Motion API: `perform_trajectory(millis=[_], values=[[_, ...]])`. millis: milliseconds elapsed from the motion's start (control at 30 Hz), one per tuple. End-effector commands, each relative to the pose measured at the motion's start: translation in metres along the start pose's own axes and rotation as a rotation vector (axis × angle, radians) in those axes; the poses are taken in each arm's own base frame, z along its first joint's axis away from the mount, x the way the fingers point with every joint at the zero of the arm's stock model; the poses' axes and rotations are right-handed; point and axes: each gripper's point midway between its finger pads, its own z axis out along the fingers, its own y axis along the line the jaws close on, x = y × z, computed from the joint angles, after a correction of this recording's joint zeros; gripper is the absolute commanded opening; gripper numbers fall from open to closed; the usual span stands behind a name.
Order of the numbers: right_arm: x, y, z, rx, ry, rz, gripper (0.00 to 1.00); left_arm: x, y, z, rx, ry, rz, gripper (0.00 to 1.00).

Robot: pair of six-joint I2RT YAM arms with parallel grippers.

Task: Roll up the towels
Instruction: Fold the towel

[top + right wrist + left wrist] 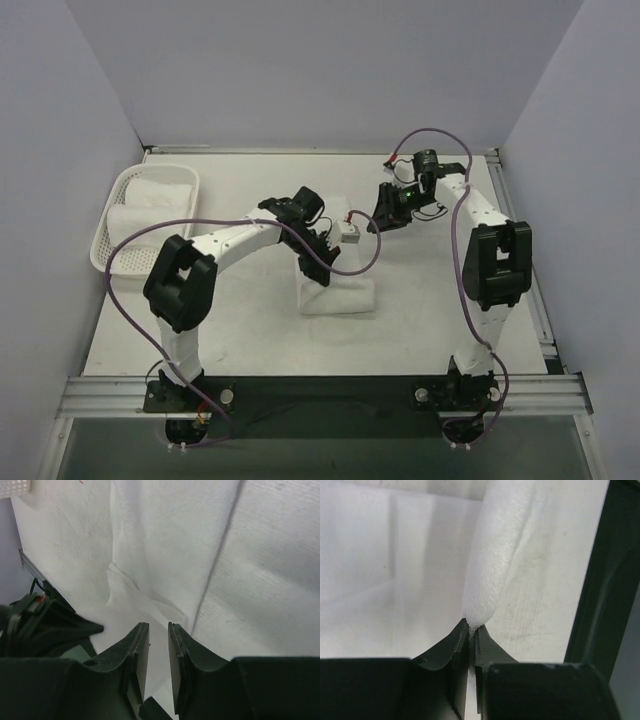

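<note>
Table (430, 320): pale off-white top, fills middle of top view, grey walls on three sides. Aluminium rail (330, 392) across lower edge of frame. White mesh basket (128, 262) on table at upper left, against left wall. White towel (340, 297) on table at centre of frame, well apart from basket.

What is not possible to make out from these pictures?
Top view: the left arm covers the far end of the towel, so how far it is rolled is unclear.
Left wrist view: the frame edges cut off the towel.
</note>
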Motion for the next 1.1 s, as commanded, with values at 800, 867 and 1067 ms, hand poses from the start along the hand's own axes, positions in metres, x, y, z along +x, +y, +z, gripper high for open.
perform_trajectory(millis=[800, 867, 1067], values=[[0.096, 0.065, -0.019, -0.168, 0.148, 0.068, 0.22, -0.015, 0.062, -0.076, -0.128, -0.212, -0.114, 0.61], [0.103, 0.068, -0.017, -0.164, 0.159, 0.053, 0.22, -0.024, 0.041, -0.087, -0.089, -0.262, -0.130, 0.58], [0.103, 0.065, -0.002, -0.174, 0.197, 0.079, 0.22, -0.029, 0.000, -0.076, 0.118, -0.387, -0.306, 0.40]])
